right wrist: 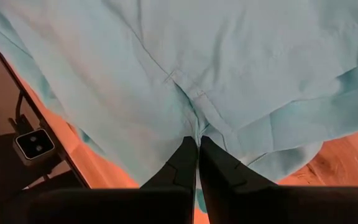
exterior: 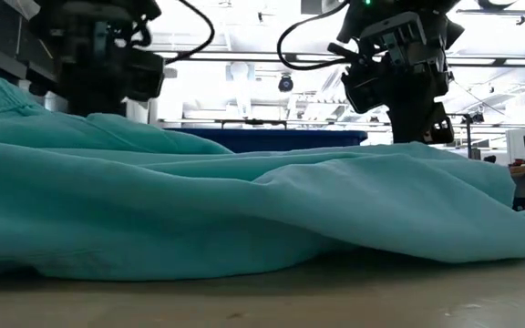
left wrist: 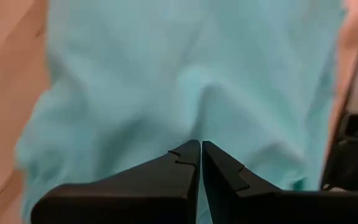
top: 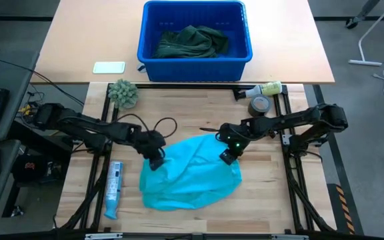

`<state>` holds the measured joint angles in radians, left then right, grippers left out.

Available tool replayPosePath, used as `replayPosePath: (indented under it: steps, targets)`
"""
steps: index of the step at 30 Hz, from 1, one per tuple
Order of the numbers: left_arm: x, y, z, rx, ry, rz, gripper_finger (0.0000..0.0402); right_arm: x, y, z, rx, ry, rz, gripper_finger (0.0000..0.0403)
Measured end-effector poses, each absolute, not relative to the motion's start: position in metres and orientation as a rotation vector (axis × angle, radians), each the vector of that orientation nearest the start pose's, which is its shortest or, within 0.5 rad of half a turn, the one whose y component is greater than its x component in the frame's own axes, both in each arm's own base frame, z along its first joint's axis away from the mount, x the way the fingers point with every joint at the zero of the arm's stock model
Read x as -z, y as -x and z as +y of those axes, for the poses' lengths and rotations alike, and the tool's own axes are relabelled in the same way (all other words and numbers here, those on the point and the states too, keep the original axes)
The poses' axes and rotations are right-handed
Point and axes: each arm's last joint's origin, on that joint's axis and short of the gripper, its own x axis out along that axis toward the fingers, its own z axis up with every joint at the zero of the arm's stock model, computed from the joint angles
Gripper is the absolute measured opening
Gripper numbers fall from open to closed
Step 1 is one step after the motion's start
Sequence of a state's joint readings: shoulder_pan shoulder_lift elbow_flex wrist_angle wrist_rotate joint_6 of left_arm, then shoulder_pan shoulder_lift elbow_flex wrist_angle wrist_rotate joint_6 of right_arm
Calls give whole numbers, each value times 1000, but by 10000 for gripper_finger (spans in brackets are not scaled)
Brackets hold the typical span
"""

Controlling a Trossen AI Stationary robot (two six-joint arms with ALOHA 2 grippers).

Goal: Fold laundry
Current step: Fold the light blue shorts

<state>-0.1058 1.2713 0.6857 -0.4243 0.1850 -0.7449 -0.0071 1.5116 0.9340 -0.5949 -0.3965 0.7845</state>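
Clearly we pinch the turquoise shirt (top: pixel 191 172) mid-tabletop, left gripper (top: pixel 155 162) and right gripper (top: pixel 227 157) fingers clamped on cloth, ready to fold.

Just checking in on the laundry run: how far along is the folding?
Nothing looks folded yet. In hand: the crumpled turquoise cloth shirt, with the left gripper and right gripper, jaws shut, at its far edge. Left: dark green garments heaped in the blue plastic bin.

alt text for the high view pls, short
A turquoise shirt lies crumpled on the wooden table, with the left hand and right hand shut on its opposite edges. Behind, a blue bin holds dark green laundry.
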Motion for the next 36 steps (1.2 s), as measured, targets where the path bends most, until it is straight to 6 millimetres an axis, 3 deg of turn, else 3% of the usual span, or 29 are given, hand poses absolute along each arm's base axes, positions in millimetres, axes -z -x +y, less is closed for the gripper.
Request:
replayPosePath:
  steps: [4, 9, 13, 27, 33, 36]
  targets:
    - [-171, -228, -34, -144, 656, 1082, 0, -197, -279, 9, 124, -923, 1249, 0]
    - [-131, -225, -33, -249, 688, 1145, 0, -197, -279, 10, 123, -937, 1251, 0]
    - [-114, -229, -31, -284, 728, 1170, 0, -197, -279, 14, 114, -968, 1272, 0]
    - [-112, -232, -26, -181, 652, 1160, 0, -193, -257, 56, -19, -903, 1538, 0]
    - [-112, -232, -26, -172, 641, 1158, 0, -192, -246, 62, -27, -837, 1637, 0]
    - [-113, -232, -26, -167, 638, 1153, 0, -193, -251, 63, -48, -883, 1599, 0]
